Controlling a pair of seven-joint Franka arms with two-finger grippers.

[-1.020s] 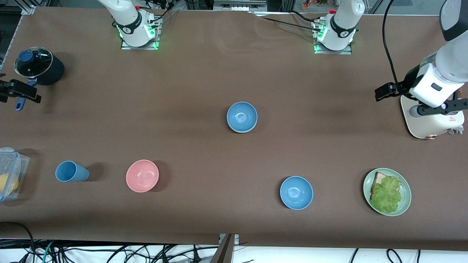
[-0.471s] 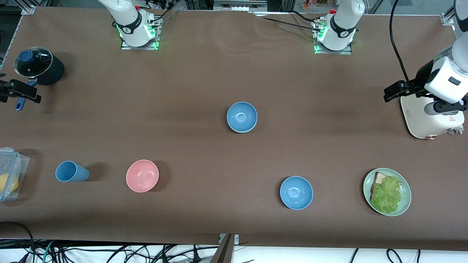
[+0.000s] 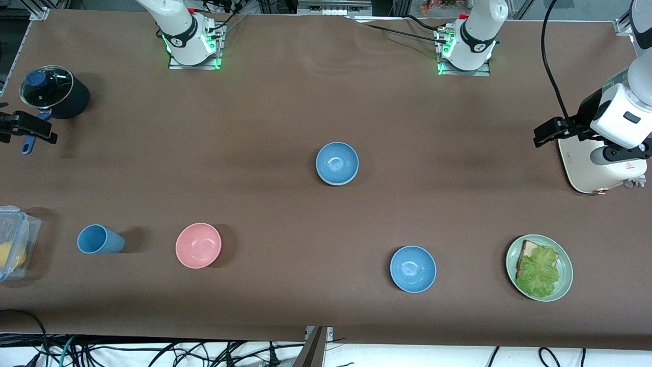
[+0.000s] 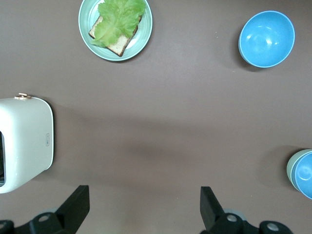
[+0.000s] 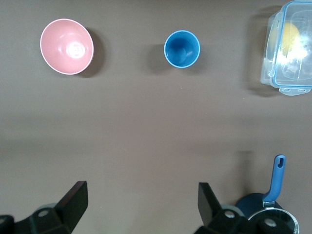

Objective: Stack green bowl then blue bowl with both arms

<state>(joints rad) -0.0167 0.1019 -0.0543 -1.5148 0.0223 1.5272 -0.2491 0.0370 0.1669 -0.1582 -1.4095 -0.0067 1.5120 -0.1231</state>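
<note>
In the left wrist view a pale green bowl sits at the picture's edge with a blue bowl nested in it. In the front view this stack stands mid-table and only its blue inside shows. A second blue bowl stands alone nearer the front camera; it also shows in the left wrist view. My left gripper is open and empty in the air beside a white toaster, its fingers wide apart in the left wrist view. My right gripper waits open and empty by a pot.
A pink bowl and a blue cup stand toward the right arm's end. A clear plastic box and a dark lidded pot are at that end's edge. A green plate with bread and lettuce is toward the left arm's end.
My left arm has drawn back and risen toward its end of the table, then nearly stopped. The right arm and all bowls have not moved.
</note>
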